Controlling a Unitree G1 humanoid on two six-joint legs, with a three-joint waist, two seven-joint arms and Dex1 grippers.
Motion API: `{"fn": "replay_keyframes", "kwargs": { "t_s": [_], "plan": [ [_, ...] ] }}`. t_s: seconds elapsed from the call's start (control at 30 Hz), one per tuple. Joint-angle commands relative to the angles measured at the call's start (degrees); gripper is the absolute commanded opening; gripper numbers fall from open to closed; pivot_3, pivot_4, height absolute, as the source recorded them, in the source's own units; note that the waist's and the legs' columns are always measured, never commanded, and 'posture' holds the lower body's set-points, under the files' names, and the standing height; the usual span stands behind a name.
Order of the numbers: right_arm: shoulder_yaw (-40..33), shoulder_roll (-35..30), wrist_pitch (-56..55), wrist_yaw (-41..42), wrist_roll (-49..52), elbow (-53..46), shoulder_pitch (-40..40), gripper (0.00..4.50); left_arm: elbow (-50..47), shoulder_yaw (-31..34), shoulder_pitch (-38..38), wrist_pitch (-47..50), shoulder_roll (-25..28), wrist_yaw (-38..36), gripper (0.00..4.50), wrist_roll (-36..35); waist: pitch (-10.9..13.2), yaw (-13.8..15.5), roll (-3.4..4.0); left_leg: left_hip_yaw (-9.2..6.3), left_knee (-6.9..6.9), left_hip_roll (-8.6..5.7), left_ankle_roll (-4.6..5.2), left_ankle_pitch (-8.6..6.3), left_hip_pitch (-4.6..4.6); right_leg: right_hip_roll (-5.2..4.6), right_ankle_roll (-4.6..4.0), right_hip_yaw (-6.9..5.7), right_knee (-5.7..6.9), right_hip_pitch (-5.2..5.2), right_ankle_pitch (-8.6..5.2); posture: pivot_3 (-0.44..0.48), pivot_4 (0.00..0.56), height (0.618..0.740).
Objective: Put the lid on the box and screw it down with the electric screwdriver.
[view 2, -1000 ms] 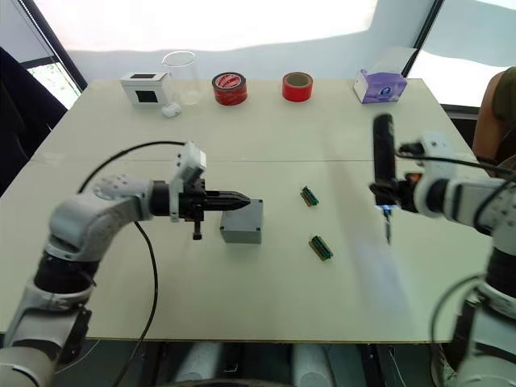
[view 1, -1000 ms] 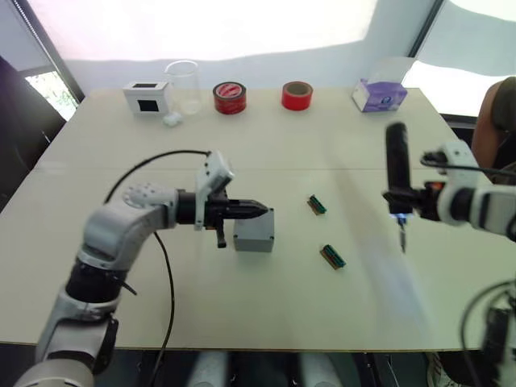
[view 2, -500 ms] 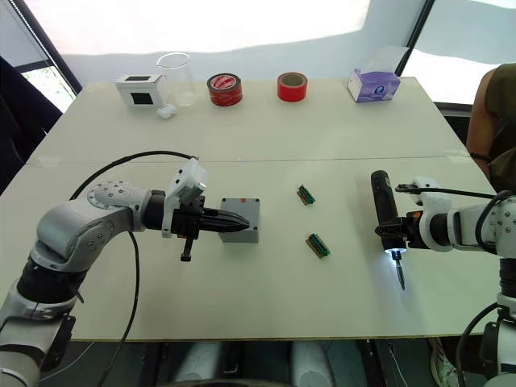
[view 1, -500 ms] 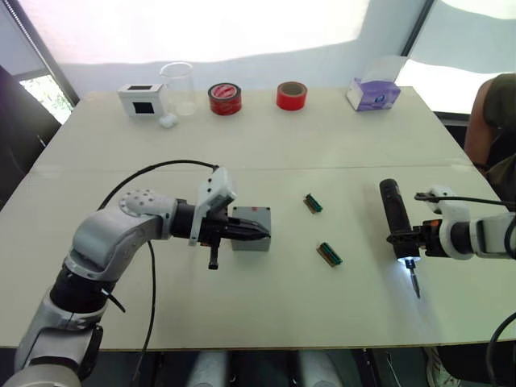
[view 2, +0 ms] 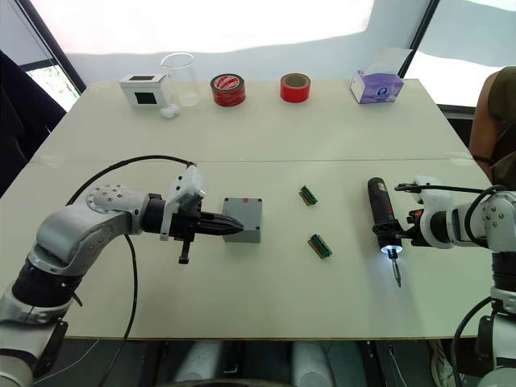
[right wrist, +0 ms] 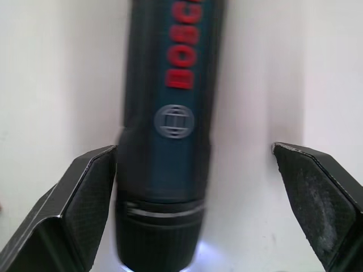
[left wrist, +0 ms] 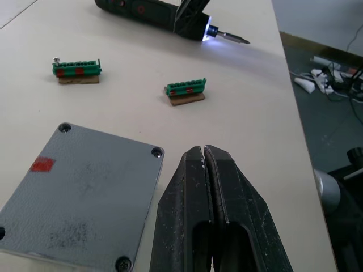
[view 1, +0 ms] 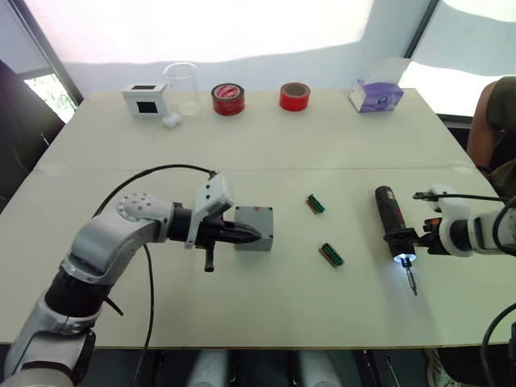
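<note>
Plainly, the widest risk lies with the table (view 1: 266,145) itself, a broad pale surface on which the loose items are spread and across which anything nudged can slide freely. Next in size, the left gripper (view 1: 251,235) is seen with its jaws pressed together on nothing, its tips hovering near the box (view 2: 243,219), which sits near the middle of the table with the lid (left wrist: 79,192) already seated on top, four corner screws showing in the left wrist view. If that arm is pushed toward 3 o'clock, the box could be shoved or turned rather than steadied, since it is not clamped. The electric screwdriver (view 1: 390,220) lies flat at about 3 o'clock from the box, well apart from it, its bit pointing toward 6 o'clock and its nose lamp lit. The right gripper (right wrist: 193,215) is spread wide around the tool's collar, one finger touching its side and the other standing clear, so the tool is judged not to be held; should the jaws be closed off-centre, the round body could be rolled away or picked up skewed. Smaller still, two green terminal blocks (view 1: 331,255) lie between box and screwdriver, where they could be swept aside by a low carry. Whether the screws are fully driven cannot be told.
</note>
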Motion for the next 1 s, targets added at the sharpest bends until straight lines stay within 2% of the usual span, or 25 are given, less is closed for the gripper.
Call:
{"fn": "replay_keyframes", "kwargs": {
  "t_s": [0.03, 0.13, 0.2, 0.27, 0.33, 0.4, 0.47, 0.6, 0.83, 1.0],
  "plan": [
    [-3.81, -1.81, 0.37, 1.98, 1.21, 0.67, -6.7, 4.44, 4.9, 6.91, -2.34, -1.42, 2.48, 0.63, 0.0, 0.11, 0.02, -0.09, 0.03, 0.01, 0.0, 0.0, 0.0, 0.0, 0.0, 0.0, 0.0, 0.0, 0.02, -0.03, 0.0, 0.0, 0.15, 0.74],
    [-5.26, -2.18, 0.37, 2.35, 5.14, 4.31, -13.34, 4.44, 7.47, 9.55, -2.72, -1.41, 3.62, 0.24, 0.0, -0.91, 0.05, -0.39, 0.07, 0.04, -0.03, 0.02, 0.0, 0.0, -0.03, 0.03, 0.0, 0.01, 0.04, -0.13, 0.0, 0.0, 0.15, 0.74],
    [-4.84, -2.18, 0.37, 3.04, 3.5, 2.18, -16.41, 4.44, 9.22, 10.05, -2.78, -1.91, 4.19, 0.04, 0.0, -0.23, 0.04, -0.24, 0.06, 0.01, -0.1, 0.05, 0.0, 0.0, -0.03, 0.06, -0.01, -0.02, -0.02, -0.13, -0.01, 0.0, 0.15, 0.74],
    [-4.0, 2.31, -12.03, 5.77, 3.06, -8.69, -17.66, 4.44, 13.59, 8.53, -1.05, -5.3, 4.94, 0.71, 0.0, 3.98, 0.04, -0.17, 0.06, 0.0, -0.14, 0.05, 0.0, 0.0, -0.03, 0.05, -0.02, -0.02, -0.04, -0.12, -0.01, 0.0, 0.15, 0.74],
    [-3.38, 6.22, -18.37, 7.86, 3.85, -17.56, -14.25, 4.44, 14.85, 7.52, 0.06, -6.56, 4.45, 1.38, 0.0, 5.6, 0.04, -0.38, 0.05, 0.07, -0.13, 0.04, 0.0, 0.0, -0.03, 0.03, 0.0, 0.04, 0.01, -0.19, 0.0, 0.0, 0.15, 0.74],
    [-1.45, 8.29, -15.87, 8.42, 5.31, -21.94, -10.4, 4.44, 14.33, 6.75, 1.0, -6.95, 3.74, 1.5, 0.0, 6.19, 0.05, -0.14, 0.03, 0.02, -0.12, 0.06, 0.0, 0.0, -0.05, 0.05, 0.0, 0.0, 0.02, -0.18, 0.0, 0.0, 0.15, 0.74],
    [3.21, 12.99, -22.4, 10.46, 4.49, -28.53, -3.79, 4.44, 15.3, 5.19, 2.61, -9.0, 2.44, 4.26, 0.0, 9.57, -0.12, 0.32, -0.29, -0.05, -0.1, 0.03, -0.01, 0.0, -0.13, -0.01, 0.0, -0.05, 0.02, -0.18, 0.0, 0.0, 0.15, 0.74],
    [5.84, 16.96, -26.33, 12.18, 4.65, -34.05, 2.88, 4.44, 15.25, 4.31, 4.37, -10.08, 0.48, 6.42, 0.0, 11.74, -0.09, 0.55, -0.32, -0.13, -0.01, -0.12, 0.0, 0.0, -0.18, -0.2, 0.01, -0.03, 0.05, -0.14, 0.01, 0.0, 0.15, 0.74],
    [20.18, 10.78, -38.14, 21.63, -5.72, -37.84, 10.82, 4.44, 9.28, 1.89, 6.63, -8.74, -1.75, 6.81, 0.0, 11.72, -0.08, 0.9, -0.33, -0.13, 0.04, -0.08, 0.0, 0.0, -0.13, -0.14, 0.09, -0.09, 0.02, -0.12, 0.06, 0.0, 0.15, 0.74],
    [23.34, 11.36, -38.95, 24.09, -7.12, -35.61, 10.84, 4.44, 10.14, 0.42, 4.45, -8.52, -3.05, 7.09, 0.0, 12.28, -0.08, 0.87, -0.33, -0.12, 0.04, -0.06, -0.03, 0.01, -0.12, -0.13, 0.09, -0.08, 0.05, -0.13, 0.06, 0.0, 0.15, 0.74]
  ]
}}
